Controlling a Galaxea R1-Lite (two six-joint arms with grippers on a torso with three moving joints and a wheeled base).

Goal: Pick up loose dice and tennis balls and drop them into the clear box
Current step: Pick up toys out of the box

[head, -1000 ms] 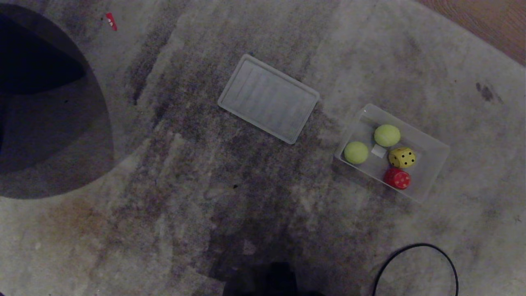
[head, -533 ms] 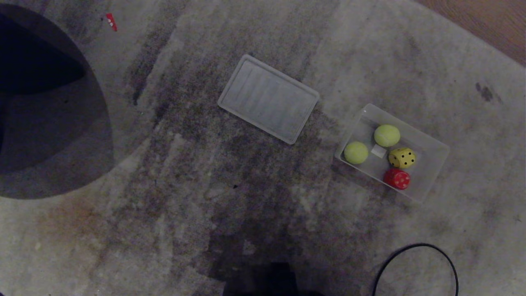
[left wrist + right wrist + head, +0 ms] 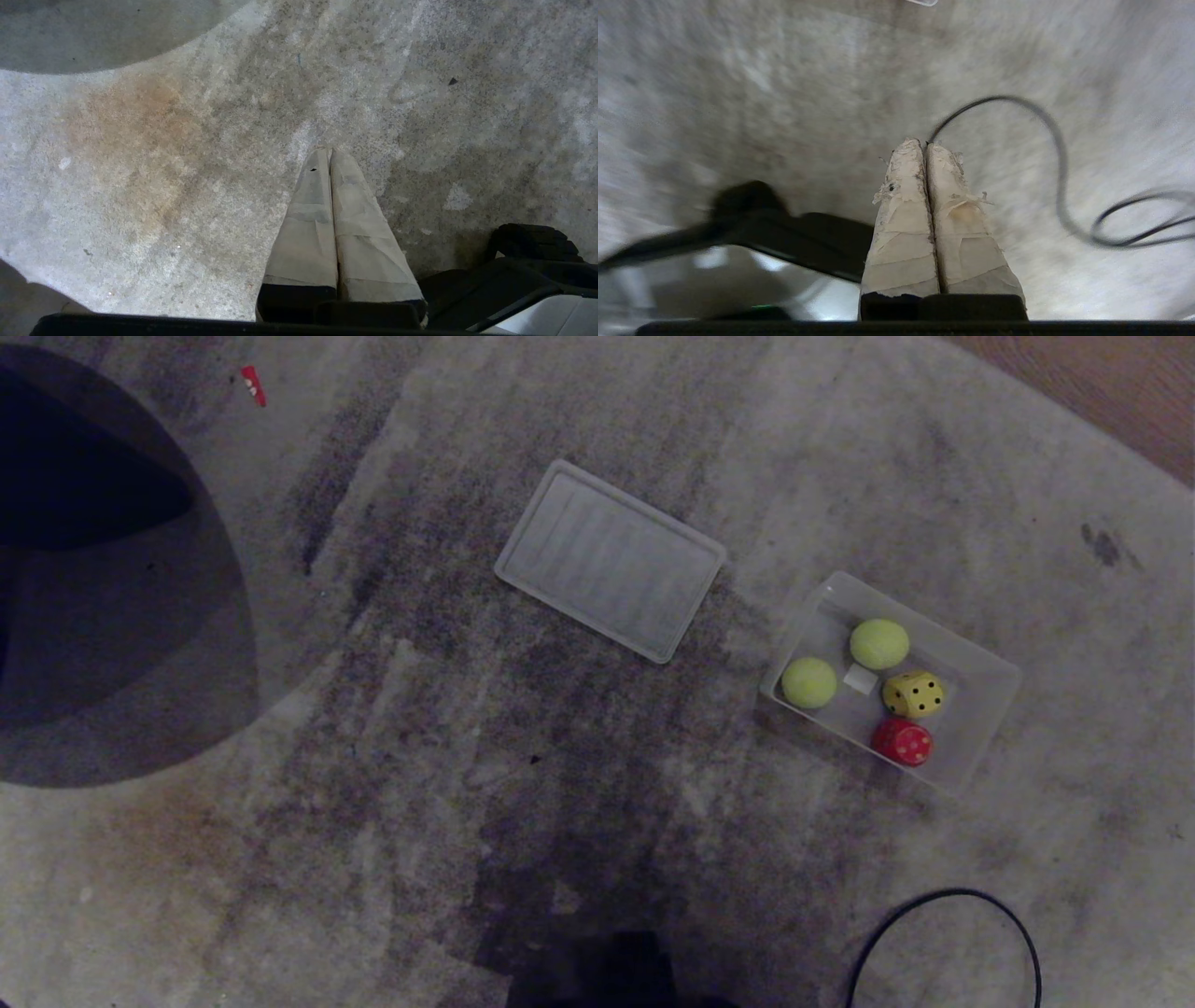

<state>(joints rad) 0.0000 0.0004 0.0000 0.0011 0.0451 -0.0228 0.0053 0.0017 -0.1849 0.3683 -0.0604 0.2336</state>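
Clear box (image 3: 976, 714), right of centre in the head view on the rug (image 3: 373, 803): light, flexible walls. Inside: two tennis balls (image 3: 878, 644) (fuzzy, springy; grip across the middle), yellow die (image 3: 913, 694), red die (image 3: 902, 741) (rigid; pinch flat faces). Left tool (image 3: 331, 151) and right tool (image 3: 923, 143) clenched, empty.

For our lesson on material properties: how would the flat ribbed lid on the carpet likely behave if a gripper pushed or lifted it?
The lid looks thin and translucent, so probably light and somewhat flexible. Lying flat on the carpet, it would likely slide, not roll; its low rim offers little to grip.
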